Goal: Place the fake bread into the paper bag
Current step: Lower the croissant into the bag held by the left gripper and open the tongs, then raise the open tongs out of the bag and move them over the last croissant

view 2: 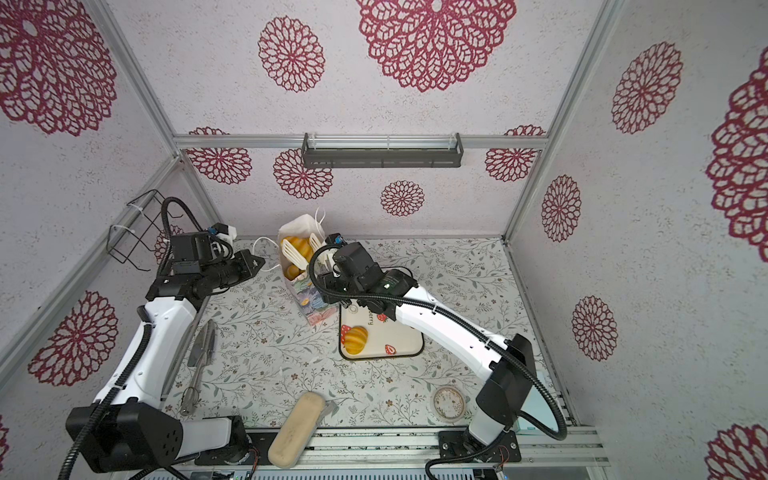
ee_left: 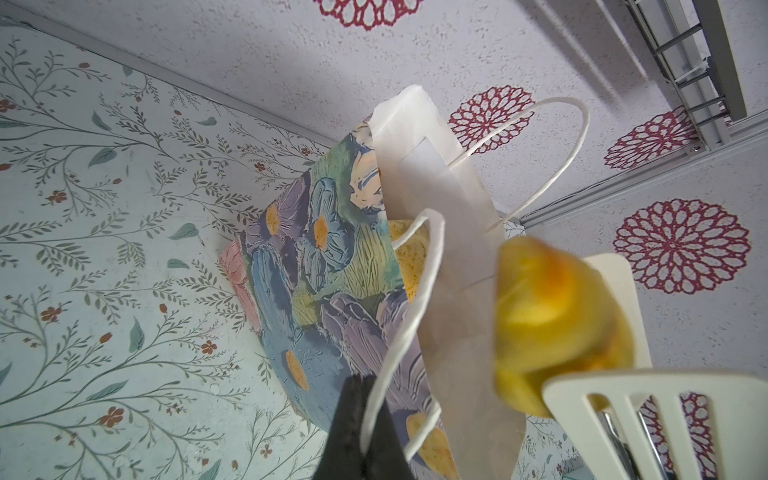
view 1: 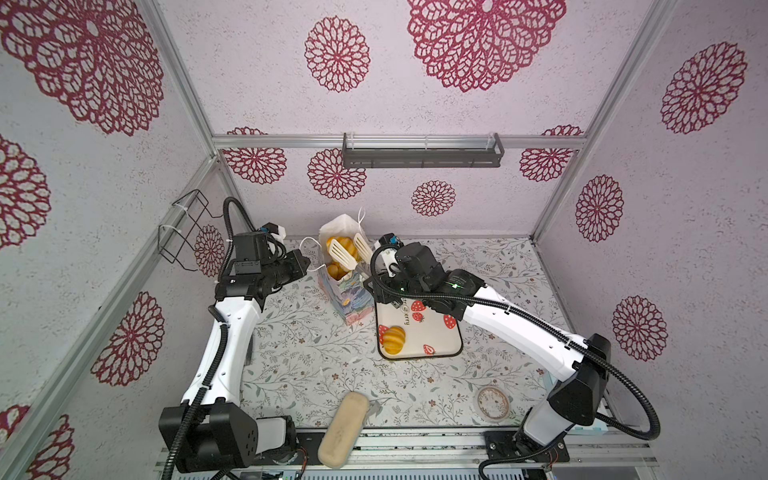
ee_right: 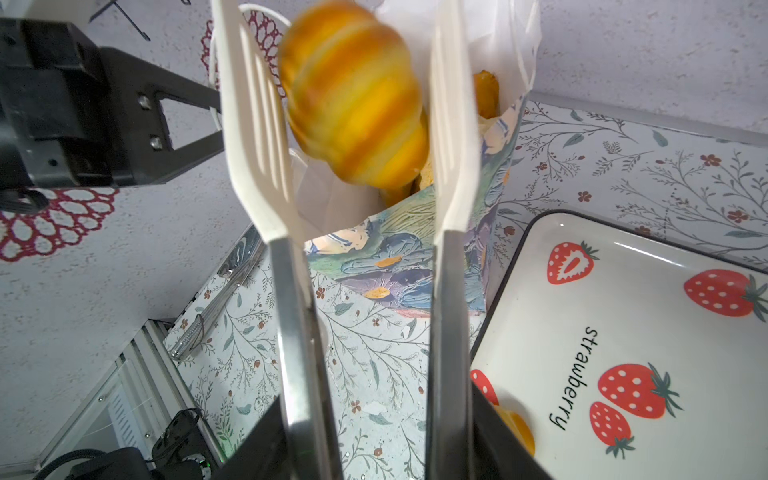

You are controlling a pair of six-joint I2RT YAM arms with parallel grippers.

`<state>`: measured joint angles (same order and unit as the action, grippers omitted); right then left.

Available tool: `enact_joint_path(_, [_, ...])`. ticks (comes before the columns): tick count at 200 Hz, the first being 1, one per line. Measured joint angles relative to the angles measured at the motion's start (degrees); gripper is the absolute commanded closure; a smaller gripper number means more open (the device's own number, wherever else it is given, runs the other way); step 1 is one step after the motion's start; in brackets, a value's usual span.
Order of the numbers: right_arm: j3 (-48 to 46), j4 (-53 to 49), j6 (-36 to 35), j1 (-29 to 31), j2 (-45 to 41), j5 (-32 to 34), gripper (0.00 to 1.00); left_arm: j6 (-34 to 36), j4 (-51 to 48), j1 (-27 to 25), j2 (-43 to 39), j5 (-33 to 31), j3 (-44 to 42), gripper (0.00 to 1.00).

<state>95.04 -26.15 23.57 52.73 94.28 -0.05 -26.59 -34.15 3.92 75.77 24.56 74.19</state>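
The left tool [ee_left: 363, 399] pinches the paper bag's [view 1: 349, 297] cord handle [ee_left: 415, 291] while the right tool [ee_right: 380, 440] clasps tongs [ee_right: 253, 124], blades spread, a fake croissant [ee_right: 353, 95] (blurred) between them above the bag mouth, at the strawberry tray's [view 1: 440, 345] 11 o'clock.

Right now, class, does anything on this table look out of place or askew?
Yes. The long beige block lies askew, overhanging the table's front edge onto the metal rail. Nothing looks spilled: one bun sits on the strawberry tray, another pastry is between the tongs above the paper bag.
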Motion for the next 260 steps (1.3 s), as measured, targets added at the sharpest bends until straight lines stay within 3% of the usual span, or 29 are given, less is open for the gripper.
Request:
enact_joint_path(63, [-0.68,0.28,0.00,0.00,-0.39,0.98,0.44,0.00,0.00,0.00,0.00,0.00,0.00,1.00])
enact_joint_path(167, [-7.56,-1.14,0.00,0.04,-9.33,6.51,0.44,0.00,0.00,0.00,0.00,0.02,0.00,1.00])
enact_joint_path(260, [-18.27,-4.37,2.19,-1.53,-16.90,9.57,0.44,0.00,0.00,-0.02,0.00,0.00,0.00,1.00])
